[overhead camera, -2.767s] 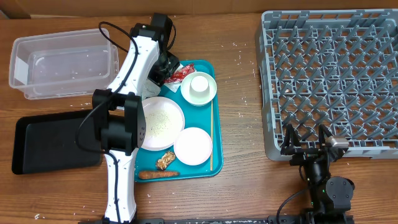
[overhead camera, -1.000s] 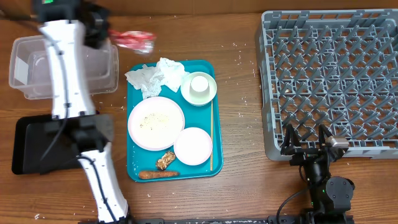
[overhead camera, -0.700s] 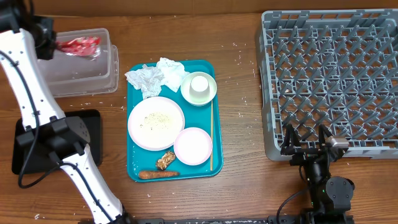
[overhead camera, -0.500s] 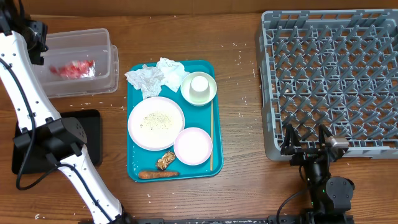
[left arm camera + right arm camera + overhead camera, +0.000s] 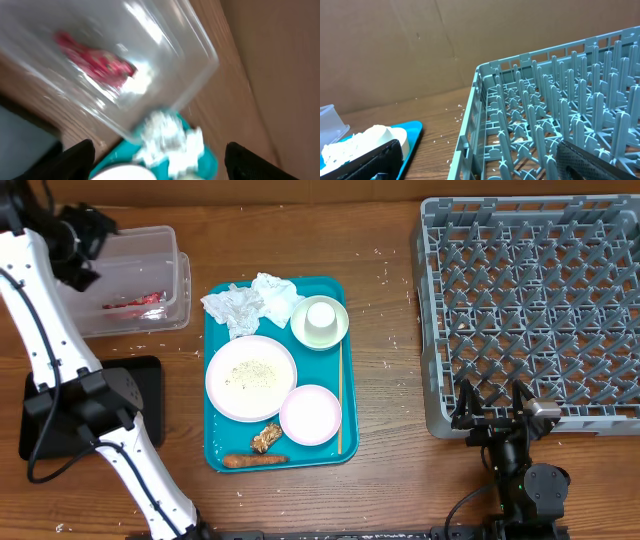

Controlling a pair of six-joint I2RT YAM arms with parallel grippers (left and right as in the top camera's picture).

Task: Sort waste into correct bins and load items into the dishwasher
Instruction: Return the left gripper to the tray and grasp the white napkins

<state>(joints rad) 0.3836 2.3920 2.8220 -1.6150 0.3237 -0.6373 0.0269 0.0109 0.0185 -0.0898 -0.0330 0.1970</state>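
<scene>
Left gripper: upper left of the overhead frame, over the left end of the clear tub. In the wrist view its fingers sit in the two bottom corners, spread wide with nothing between them.
Right gripper: lower right of the overhead frame, at the front edge of the dish rack. The jaws are parted wide and hold nothing.
Red wrapper: lies inside the clear tub, on its floor, apart from the left gripper.
Black tray: left edge of the frame, below the tub, partly covered by the left arm.
Teal tray: centre-left of the table, between the tub and the rack.
Tissues: crumpled at the teal tray's upper left corner, overlapping its top edge.
Bowl: upper right of the teal tray, just beside the tissues, with the cup standing in it.
Large plate: middle left of the teal tray, rice grains scattered on it.
Small plate: below and right of the large plate, touching it or nearly so.
Stick: lies along the teal tray's right side.
Brown lump: below the large plate, just above the carrot, which lies along the tray's bottom edge.
Dish rack contents: only bare pegs show.
</scene>
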